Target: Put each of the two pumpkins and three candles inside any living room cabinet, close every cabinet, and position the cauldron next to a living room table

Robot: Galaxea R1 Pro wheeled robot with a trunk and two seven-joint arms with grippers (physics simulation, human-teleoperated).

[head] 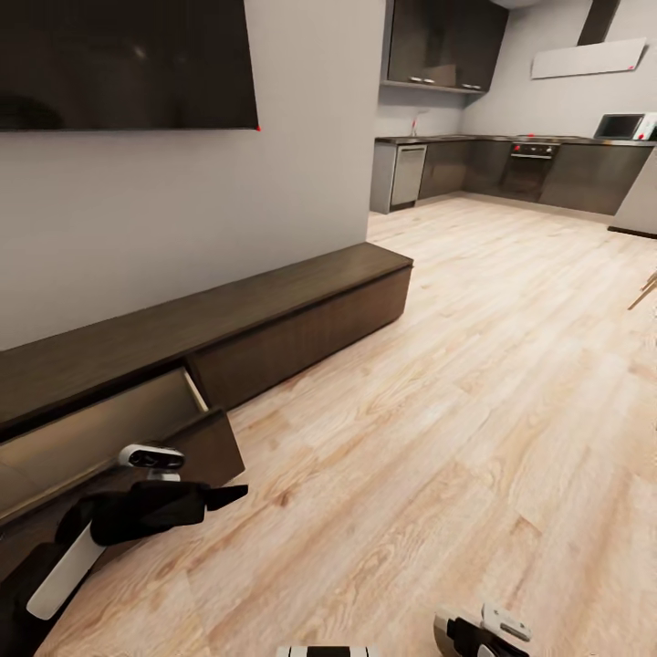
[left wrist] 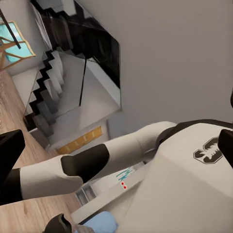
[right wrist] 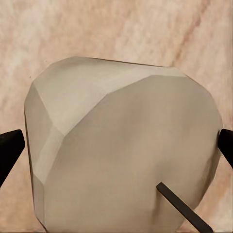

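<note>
One candle (right wrist: 97,111) sits between the fingers of the right gripper (right wrist: 116,148), whose two dark tips (right wrist: 8,148) press at its opposite sides, so I judge the grip closed on it. It is a stubby grey-beige block with faceted sides and a thin dark wick (right wrist: 182,208). It is likely light and stiff, and its flat faces give the pads something to bear on. Its sides may be smooth enough to slip, so a hold across the widest part, as here, looks the safest.

The left gripper (head: 224,497) hangs just beside the pulled-out front (head: 205,452) of the cabinet (head: 301,301). In its wrist view the fingertips stand wide apart with nothing between them, so it is spread and empty.

The cabinet runs low along the wall under a dark screen (head: 119,64). Its one open compartment shows a pale inside (head: 91,429) (I see nothing lying in the part that shows). The wooden floor (head: 456,383) stretches bare towards the kitchen units (head: 511,164).

The left arm lies over the near corner of the open compartment. It could hinder the right arm's reach across.
</note>
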